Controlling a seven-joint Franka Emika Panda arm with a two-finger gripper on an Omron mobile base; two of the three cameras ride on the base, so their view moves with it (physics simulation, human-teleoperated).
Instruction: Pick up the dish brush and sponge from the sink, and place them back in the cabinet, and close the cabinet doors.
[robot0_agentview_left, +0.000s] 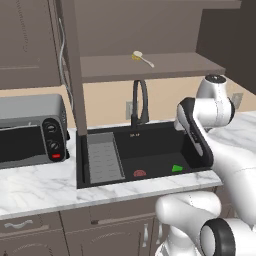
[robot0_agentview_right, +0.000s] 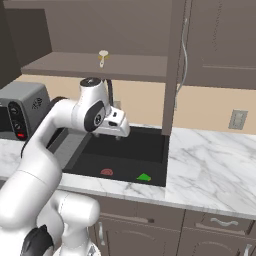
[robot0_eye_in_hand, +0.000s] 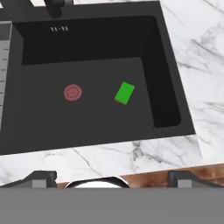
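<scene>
Sponge (robot0_eye_in_hand: 124, 93) is lying flat on the floor of the sink (robot0_eye_in_hand: 164, 65), right of centre in the hand view, with the red drain (robot0_eye_in_hand: 72, 92) sitting apart from it toward the left. In the left base view the same green block (robot0_agentview_left: 177, 168) is showing at the lower right of the basin, near the front wall. Dish brush (robot0_agentview_left: 142, 58) is resting on the shelf of the cabinet (robot0_agentview_left: 165, 67), in the upper middle of the left base view, its cream head pointing left; in the right base view it (robot0_agentview_right: 103, 57) is lying near the top centre. The gripper (robot0_eye_in_hand: 113, 177) is hanging wide open and empty above the front edge of the sink, its two dark tips standing far apart at the bottom of the hand view. A cabinet door (robot0_agentview_left: 75, 75) is standing open, edge-on, above the marble tabletop (robot0_agentview_left: 40, 187), beside a grey toaster oven (robot0_agentview_left: 30, 130).
</scene>
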